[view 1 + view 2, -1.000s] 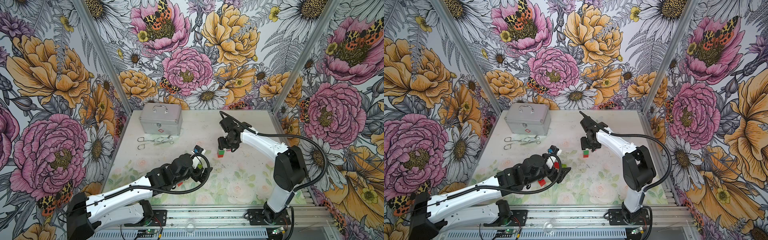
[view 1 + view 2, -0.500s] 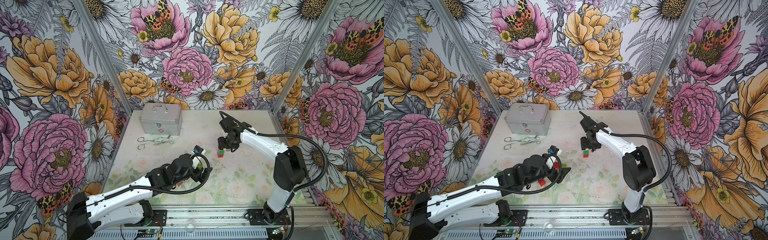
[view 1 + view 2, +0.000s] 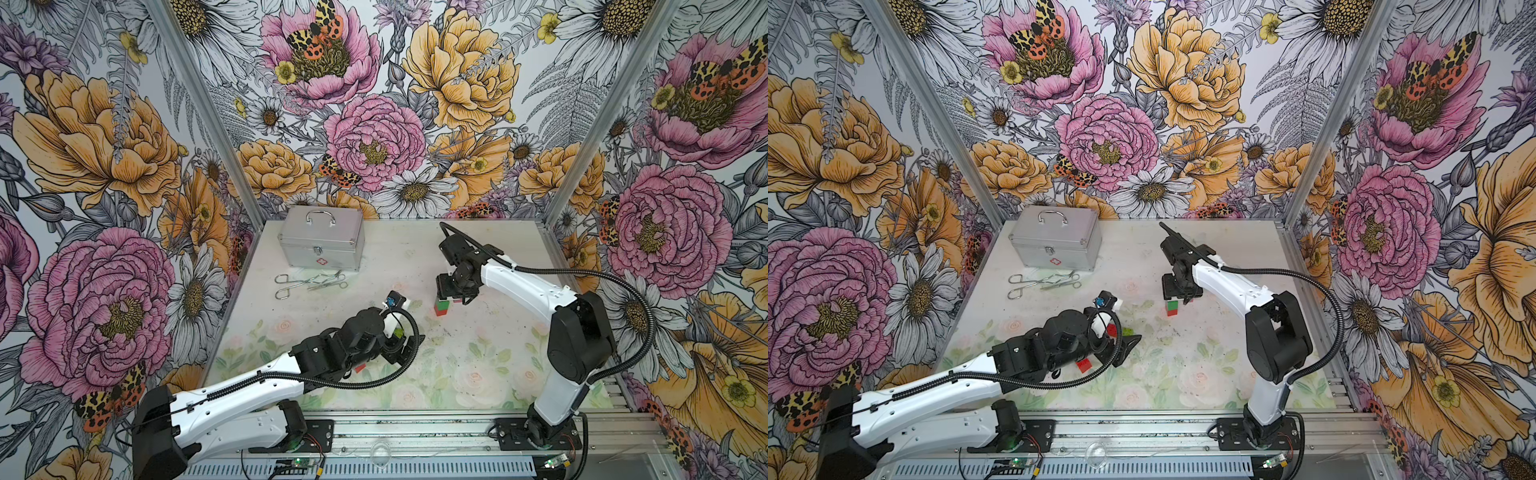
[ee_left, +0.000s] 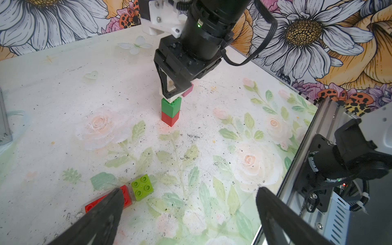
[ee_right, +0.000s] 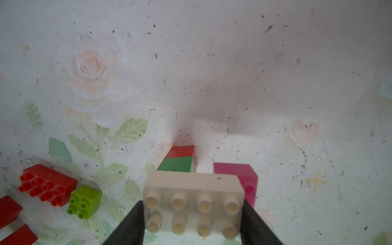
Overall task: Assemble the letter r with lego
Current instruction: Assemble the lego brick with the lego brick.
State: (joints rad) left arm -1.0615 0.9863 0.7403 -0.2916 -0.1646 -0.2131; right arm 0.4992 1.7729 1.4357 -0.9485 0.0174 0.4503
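Observation:
In the middle of the table a dark green brick point(image 4: 170, 107) stands on a red brick point(image 4: 169, 119). My right gripper point(image 5: 192, 212) is shut on a white lego brick point(image 5: 193, 203) resting on top of the green one. A pink brick point(image 5: 244, 180) sits under the white brick's other end, beside the green one. My left gripper point(image 4: 189, 191) hovers open and empty near the front. A lime brick point(image 4: 142, 187) and a red brick point(image 4: 125, 195) lie beside its finger. More loose red bricks point(image 5: 47, 186) lie there too. In both top views the stack point(image 3: 441, 307) point(image 3: 1172, 307) shows under the right gripper point(image 3: 451, 293).
A silver metal case point(image 3: 322, 239) stands at the back left. Metal scissors and forceps point(image 3: 309, 282) lie in front of it. An aluminium rail point(image 3: 415, 428) with both arm bases runs along the front edge.

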